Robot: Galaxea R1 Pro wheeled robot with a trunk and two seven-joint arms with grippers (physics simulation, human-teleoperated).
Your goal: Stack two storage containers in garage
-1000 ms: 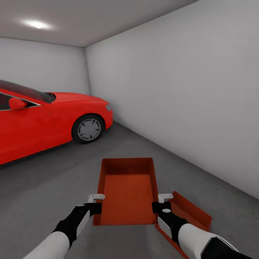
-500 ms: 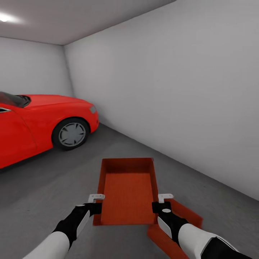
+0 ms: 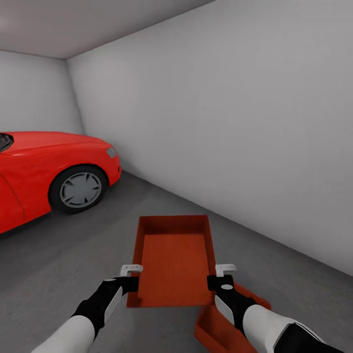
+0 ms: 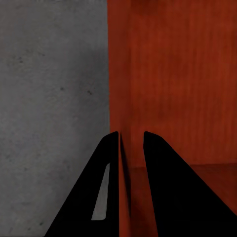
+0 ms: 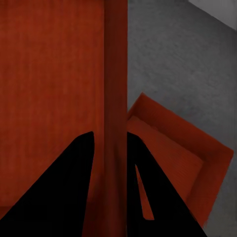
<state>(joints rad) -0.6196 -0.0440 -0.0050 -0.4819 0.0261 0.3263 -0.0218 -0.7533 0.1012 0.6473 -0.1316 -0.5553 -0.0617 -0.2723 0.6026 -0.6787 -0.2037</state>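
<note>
Orange-red containers number two from the head: one [image 3: 174, 262] held level between left tool [image 3: 131, 277] and right tool [image 3: 219, 276], the second container [image 3: 220, 328] on the grey floor [image 3: 59, 264] beneath; the one red car [image 3: 46, 169] sits further left than before. Left wrist: fingers [image 4: 106, 192] clamp its wall. Right wrist: fingers [image 5: 74, 187] clamp the opposite wall.

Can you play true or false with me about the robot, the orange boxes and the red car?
1. Both grippers hold one orange container. True: the left gripper and right gripper each pinch a side wall of the carried container.
2. The second container is stacked inside the carried one. False: the second container lies lower down on the grey floor, by the robot's right arm.
3. A red car is parked at the left. True: the red car stands there with a grey wheel showing.
4. The carried container is full of toys. False: it is empty.
5. The floor is light wood planks. False: it is rough and dark grey.
</note>
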